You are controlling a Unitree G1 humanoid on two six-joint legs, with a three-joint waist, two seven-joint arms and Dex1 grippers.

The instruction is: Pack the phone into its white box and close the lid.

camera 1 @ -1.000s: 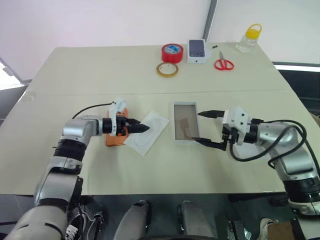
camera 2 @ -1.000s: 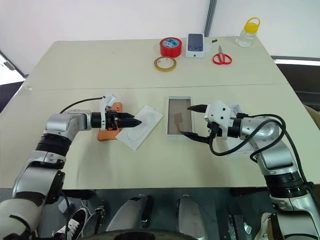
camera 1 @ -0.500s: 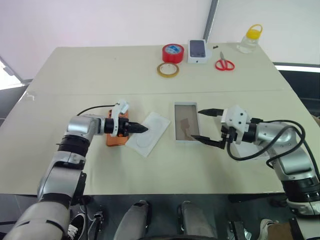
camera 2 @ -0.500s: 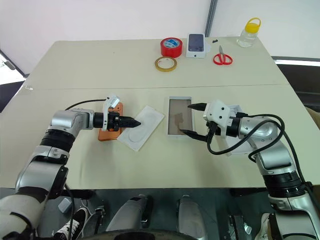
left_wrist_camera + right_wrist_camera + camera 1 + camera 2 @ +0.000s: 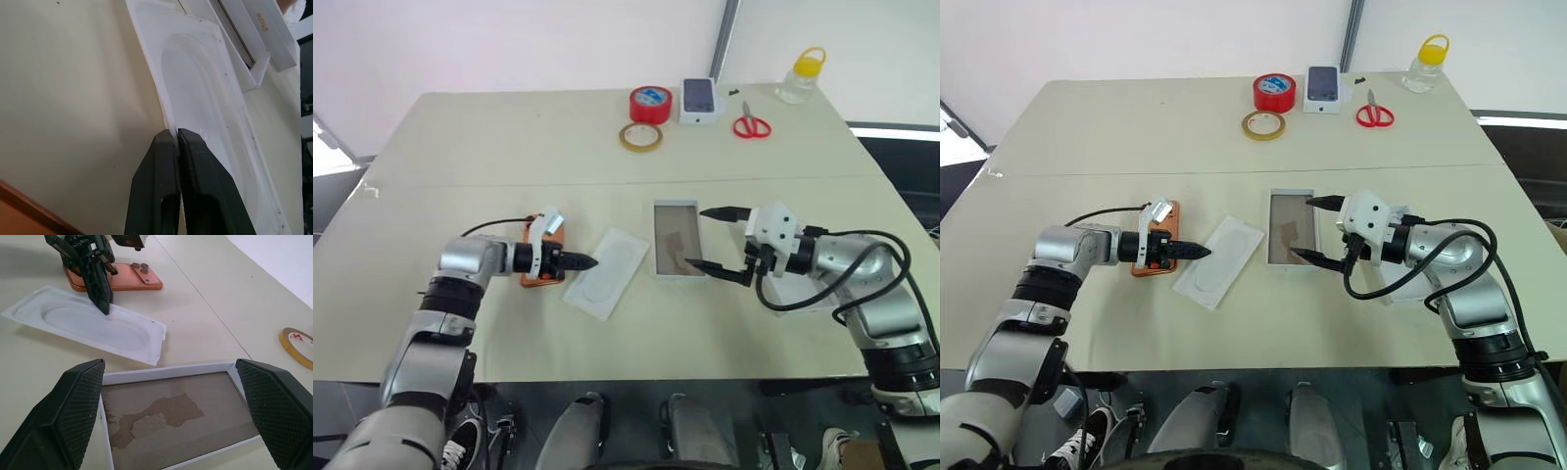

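The orange phone [image 5: 533, 276] lies face down on the table, lenses up in the right wrist view [image 5: 122, 279], partly behind my left wrist. My left gripper [image 5: 593, 261] points right and is shut on the near edge of a thin white insert [image 5: 607, 274] with an oval recess; the closed fingertips [image 5: 168, 142] meet on its rim. The white box [image 5: 676, 278] lies open, brown inside, to the right of the insert. My right gripper [image 5: 700, 237] hangs open over the box's right rim, holding nothing. The lid [image 5: 1397, 288] lies mostly hidden under my right forearm.
At the table's far side are a red tape roll [image 5: 650, 104], a yellowish tape ring [image 5: 640, 137], a small white box printed with a phone [image 5: 700, 99], red scissors [image 5: 752, 126] and a yellow-capped bottle [image 5: 801, 76].
My left gripper has closed from open onto the insert's edge and sunk slightly. The insert has shifted a little toward me. The right gripper has stayed open in place.
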